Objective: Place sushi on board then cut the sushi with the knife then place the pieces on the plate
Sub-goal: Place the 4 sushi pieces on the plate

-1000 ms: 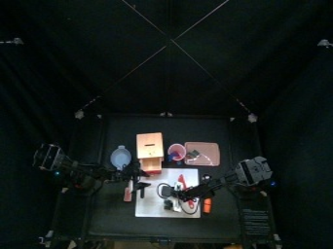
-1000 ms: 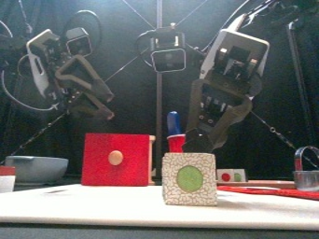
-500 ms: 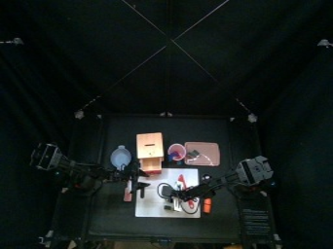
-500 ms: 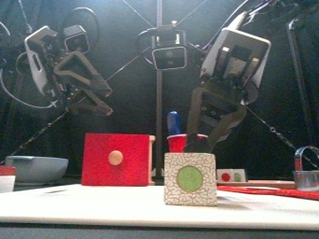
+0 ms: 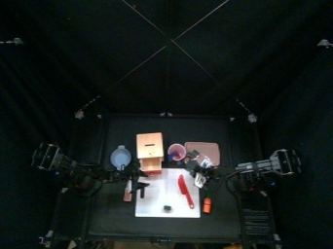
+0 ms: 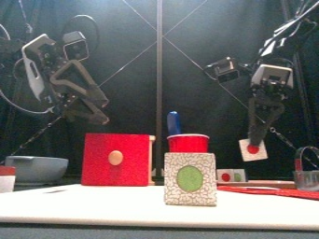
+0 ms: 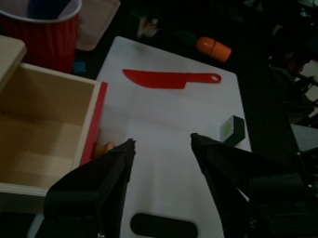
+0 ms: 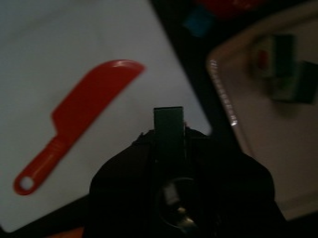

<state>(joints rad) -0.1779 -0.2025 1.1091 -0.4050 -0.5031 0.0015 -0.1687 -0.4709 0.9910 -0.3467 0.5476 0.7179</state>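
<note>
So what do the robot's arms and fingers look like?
Both arms are black and skinny, with bendy joints. The left gripper and right gripper each have two flat black fingers, grey on the outside, under a pale plate.

- L arm point(image 5: 85, 175), 9 o'clock side: blk jointed links, grey-white housing at base.
- R arm point(image 5: 254, 173), 3 o'clock side: same build.
- L gripper point(image 7: 162, 153): two blk tapered jaws.
- R gripper point(image 8: 168, 119): blk jaws, white cross-plate above.
</note>
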